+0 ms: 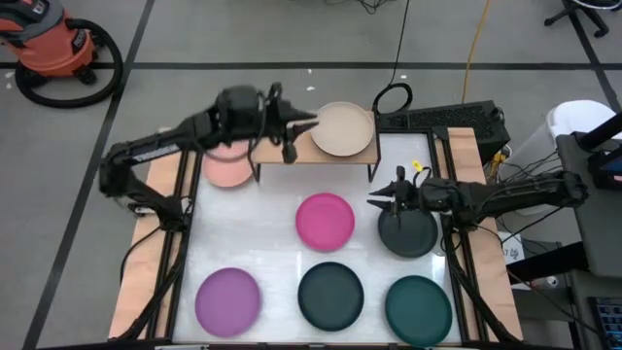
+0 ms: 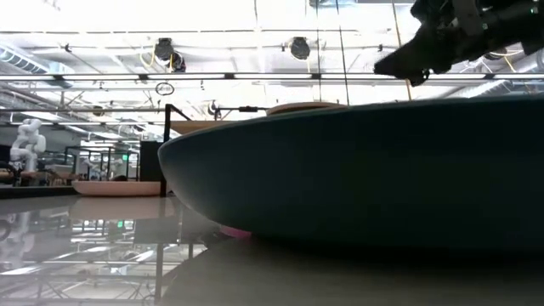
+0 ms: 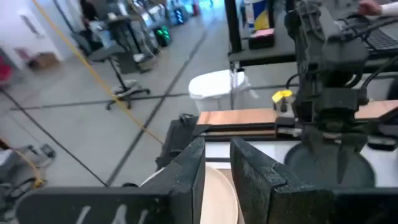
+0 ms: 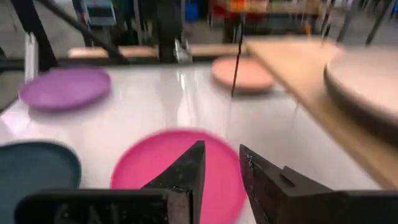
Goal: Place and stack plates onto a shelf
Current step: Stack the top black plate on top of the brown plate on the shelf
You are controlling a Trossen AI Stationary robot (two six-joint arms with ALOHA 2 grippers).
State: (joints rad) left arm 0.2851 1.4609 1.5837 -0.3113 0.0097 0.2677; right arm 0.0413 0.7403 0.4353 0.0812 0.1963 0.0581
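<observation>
The shelf [image 1: 292,151] stands at the table's far edge with a beige plate [image 1: 342,128] lying flat on its wooden top. My left gripper [image 1: 313,122] hovers at that plate's left rim [image 3: 217,193], its fingers open by a narrow gap with nothing between them. My right gripper [image 1: 373,201] points toward the table's left, above the gap between the magenta plate [image 1: 325,221] and a charcoal plate [image 1: 408,233]. It is open by a narrow gap [image 4: 222,162] and empty. A salmon plate [image 1: 228,170] lies on the table by the shelf's left legs.
Along the near edge lie a purple plate [image 1: 228,298], a dark plate [image 1: 330,295] and a teal-green plate [image 1: 418,306]. A dark teal plate [image 2: 357,170] fills most of the low view. The shelf's left half [image 1: 277,146] is bare. Cables lie beyond the far edge, and a keyboard off to the right of the table.
</observation>
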